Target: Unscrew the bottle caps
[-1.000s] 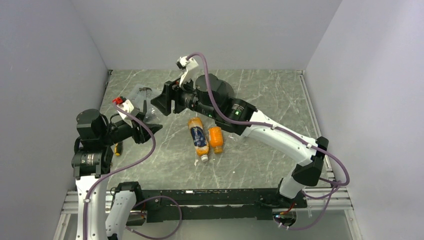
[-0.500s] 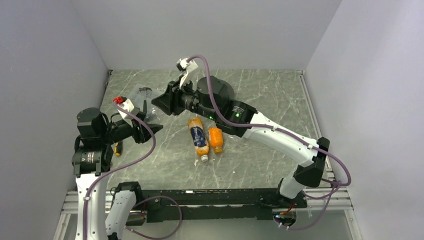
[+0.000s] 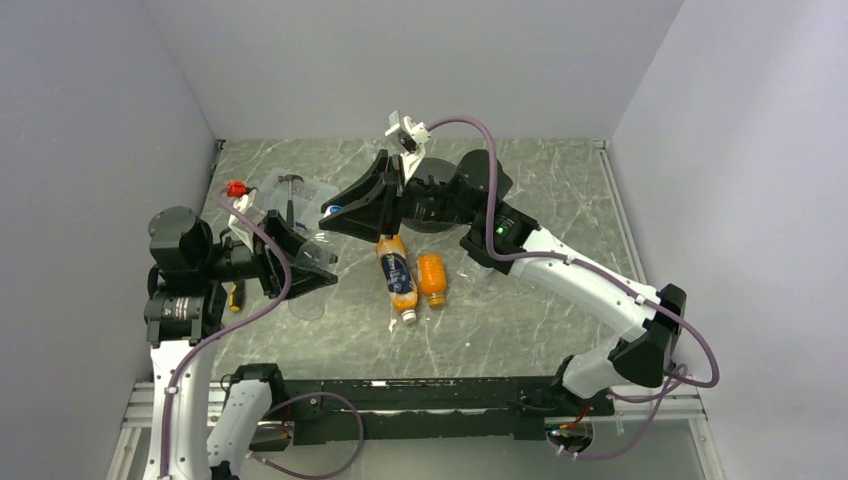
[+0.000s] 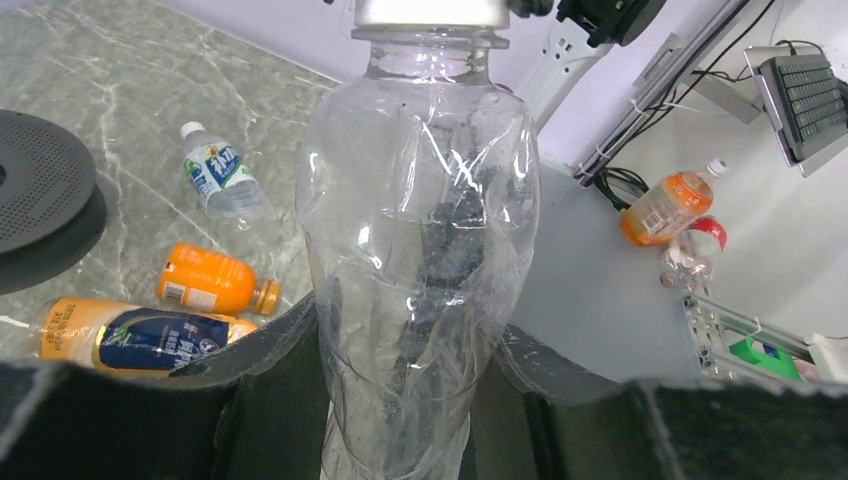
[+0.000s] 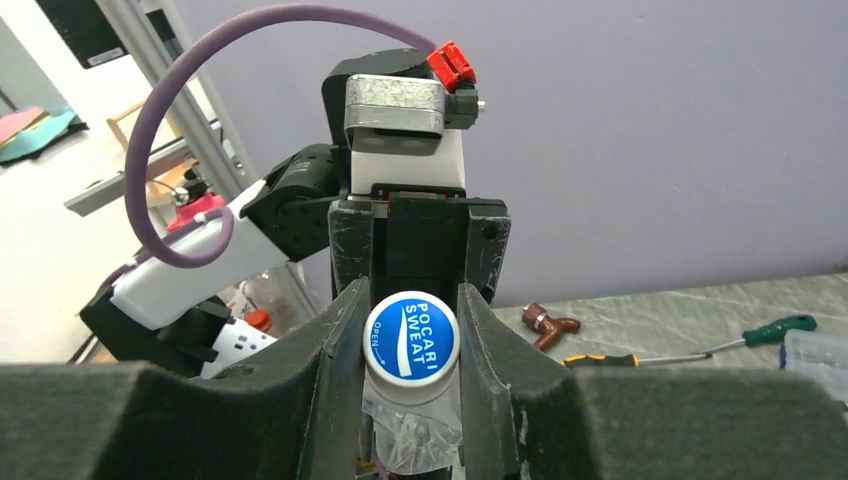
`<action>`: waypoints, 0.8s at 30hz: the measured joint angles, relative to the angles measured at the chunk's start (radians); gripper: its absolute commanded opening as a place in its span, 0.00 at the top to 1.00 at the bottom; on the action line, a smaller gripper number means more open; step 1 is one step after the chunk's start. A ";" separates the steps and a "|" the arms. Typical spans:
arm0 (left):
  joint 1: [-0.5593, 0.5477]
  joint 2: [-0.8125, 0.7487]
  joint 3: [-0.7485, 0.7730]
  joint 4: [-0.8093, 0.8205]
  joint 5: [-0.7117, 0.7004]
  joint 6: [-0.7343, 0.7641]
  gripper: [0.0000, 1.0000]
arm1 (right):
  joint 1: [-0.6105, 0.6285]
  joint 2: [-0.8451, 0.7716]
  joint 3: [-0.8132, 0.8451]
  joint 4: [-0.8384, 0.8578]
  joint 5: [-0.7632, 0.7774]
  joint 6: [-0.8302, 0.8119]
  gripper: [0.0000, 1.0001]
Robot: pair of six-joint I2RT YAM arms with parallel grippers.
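Grey marbled counter [image 3: 540, 200] first: near its left edge, lifted off the surface, the two arms meet nose to nose. Between them hangs the clear bottle [image 4: 420, 250], thin and crumpled. Its long axis runs straight from the left gripper [image 4: 405, 335] to the right gripper [image 5: 410, 305], with the cap end toward the right one. The tall bottle [image 3: 397, 270] and short bottle [image 3: 431, 278], both orange and capped, lie side by side mid-counter, well apart from either gripper.

So the right arm is the one at the cap, and the left arm only anchors the body. The left fingers [image 4: 270, 350] are closed against the clear bottle's lower body on both sides. Across from them the right fingers [image 5: 345, 340] are drawn in to about cap width. They pinch the white cap [image 5: 411, 337] by its rim, its blue printed top facing back toward the wrist.

To my eye the twist has to turn about that shared axis, or the soft body will likely buckle before the thread gives.
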 measured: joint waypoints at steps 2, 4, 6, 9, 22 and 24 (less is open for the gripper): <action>0.000 -0.006 0.010 -0.039 0.003 0.017 0.75 | 0.000 0.002 0.001 0.006 -0.021 0.002 0.35; 0.001 -0.002 0.026 -0.095 -0.005 0.062 0.76 | -0.001 0.003 0.004 -0.012 -0.013 -0.002 0.11; 0.004 0.006 0.045 -0.158 -0.028 0.128 0.76 | -0.003 0.002 0.014 -0.056 0.035 -0.020 0.01; 0.005 0.016 0.061 -0.244 -0.084 0.250 0.77 | 0.003 -0.001 0.026 -0.129 0.156 -0.047 0.00; 0.005 -0.032 -0.013 -0.297 -0.387 0.518 0.77 | 0.146 0.092 0.314 -0.508 0.669 -0.080 0.16; 0.005 -0.040 -0.015 -0.294 -0.411 0.532 0.77 | 0.144 0.111 0.314 -0.532 0.686 -0.075 0.19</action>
